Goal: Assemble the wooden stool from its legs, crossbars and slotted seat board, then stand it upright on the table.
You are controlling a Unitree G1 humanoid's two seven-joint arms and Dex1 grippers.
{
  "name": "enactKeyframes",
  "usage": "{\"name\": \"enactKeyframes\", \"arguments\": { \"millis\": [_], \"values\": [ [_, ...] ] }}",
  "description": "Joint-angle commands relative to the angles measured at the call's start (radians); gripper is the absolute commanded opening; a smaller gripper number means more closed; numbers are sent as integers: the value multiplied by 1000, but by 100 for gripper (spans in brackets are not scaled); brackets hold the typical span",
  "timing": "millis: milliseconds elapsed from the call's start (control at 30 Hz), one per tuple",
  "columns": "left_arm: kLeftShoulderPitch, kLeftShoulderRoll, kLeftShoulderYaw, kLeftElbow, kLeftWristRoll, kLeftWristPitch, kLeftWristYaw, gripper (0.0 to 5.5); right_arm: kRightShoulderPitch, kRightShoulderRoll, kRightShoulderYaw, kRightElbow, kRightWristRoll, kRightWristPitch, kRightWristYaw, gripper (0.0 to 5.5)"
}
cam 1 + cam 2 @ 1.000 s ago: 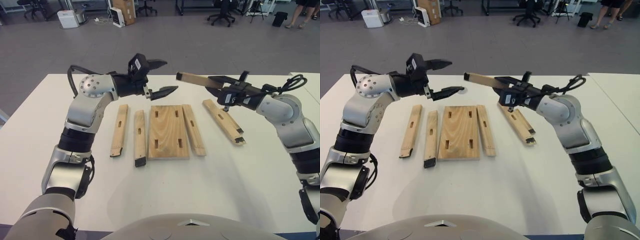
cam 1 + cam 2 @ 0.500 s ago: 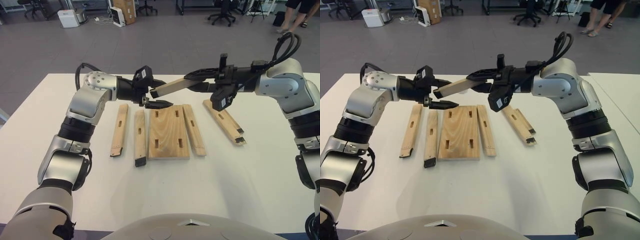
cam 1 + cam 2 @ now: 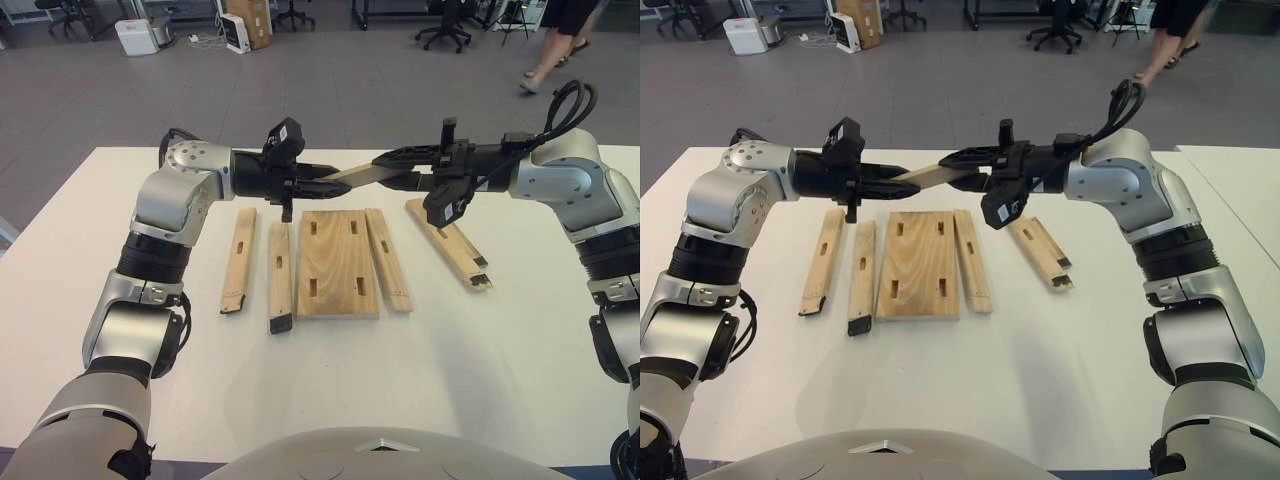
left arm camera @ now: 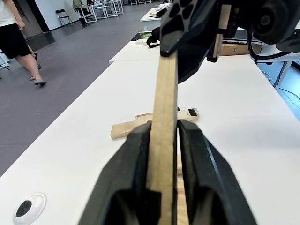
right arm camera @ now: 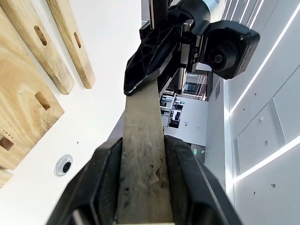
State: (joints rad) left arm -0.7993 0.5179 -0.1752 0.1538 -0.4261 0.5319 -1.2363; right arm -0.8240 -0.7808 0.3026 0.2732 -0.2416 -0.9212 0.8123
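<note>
A light wooden bar (image 3: 352, 175) hangs in the air above the far end of the slotted seat board (image 3: 338, 262). My left gripper (image 3: 322, 181) is shut on its left end, and the wrist view shows its fingers (image 4: 140, 154) pressed on both sides of the bar (image 4: 166, 84). My right gripper (image 3: 385, 170) is shut on the other end, its fingers (image 5: 110, 164) against the bar (image 5: 144, 122). Two slotted legs (image 3: 239, 258) (image 3: 280, 272) lie left of the board. A third (image 3: 387, 257) lies against the board's right side. A paired piece (image 3: 447, 240) lies farther right.
All the parts lie flat on the white table (image 3: 480, 360), which has wide bare room toward its front edge. A round cable grommet (image 5: 63, 165) sits near the far edge. A second white table (image 3: 622, 160) stands at the right.
The right arm swung the bar left toward the left gripper. The left gripper, open a second ago, has shut on the bar's free end, so both now hold it.
</note>
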Motion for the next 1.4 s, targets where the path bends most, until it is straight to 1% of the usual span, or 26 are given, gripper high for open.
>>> {"name": "enactKeyframes", "arguments": {
  "millis": [33,167,267,300,333,400,467,500,567,600,633,700,733,800,833,933,1033,1167,1300,1400],
  "values": [
    [11,15,-2,22,31,-10,9,53,-15,10,-17,-1,13,-39,-28,131],
    [9,15,3,32,31,-15,14,43,-4,8,-11,-6,12,-40,-27,131],
    [10,9,17,40,24,-11,26,43,16,4,-5,-25,70,33,14,131],
    [12,10,21,42,22,-11,29,43,21,3,-4,-33,111,68,36,168],
    [15,11,26,46,20,-11,31,41,26,1,-7,-40,144,106,56,180],
    [15,11,42,64,13,-8,37,40,33,0,-27,-50,222,211,90,226],
    [16,16,52,107,13,-15,26,40,48,3,-65,-70,334,377,118,257],
    [19,22,61,134,10,-17,16,40,56,18,-102,-89,430,525,114,277],
    [26,17,96,152,-30,7,4,40,64,51,-205,-135,734,975,58,311],
    [30,5,119,140,-65,32,2,40,63,71,-270,-145,934,1199,3,315],
    [31,-10,141,118,-103,59,5,40,63,84,-321,-142,1108,1383,-41,315],
    [30,-54,183,76,-185,117,26,40,89,114,-393,-143,1467,1624,-130,315],
    [32,-79,198,65,-221,138,41,40,109,139,-412,-146,1638,1683,-191,315],
    [43,-125,230,40,-285,165,82,40,158,214,-423,-165,1921,1702,-331,315],
    [49,-145,250,22,-320,181,107,40,188,250,-420,-187,2020,1688,-386,315],
    [59,-175,280,-23,-387,218,147,40,249,306,-411,-265,2185,1667,-482,315],
    [57,-202,294,-42,-430,241,181,40,289,353,-431,-326,2213,1683,-554,315],
    [81,-219,284,-94,-458,279,221,40,287,437,-500,-375,2214,1728,-672,315],
    [101,-211,268,-119,-459,300,237,40,265,435,-500,-373,2191,1717,-743,315],
    [110,-208,257,-126,-459,315,247,40,259,425,-500,-376,2139,1720,-744,315]
  ]
}}
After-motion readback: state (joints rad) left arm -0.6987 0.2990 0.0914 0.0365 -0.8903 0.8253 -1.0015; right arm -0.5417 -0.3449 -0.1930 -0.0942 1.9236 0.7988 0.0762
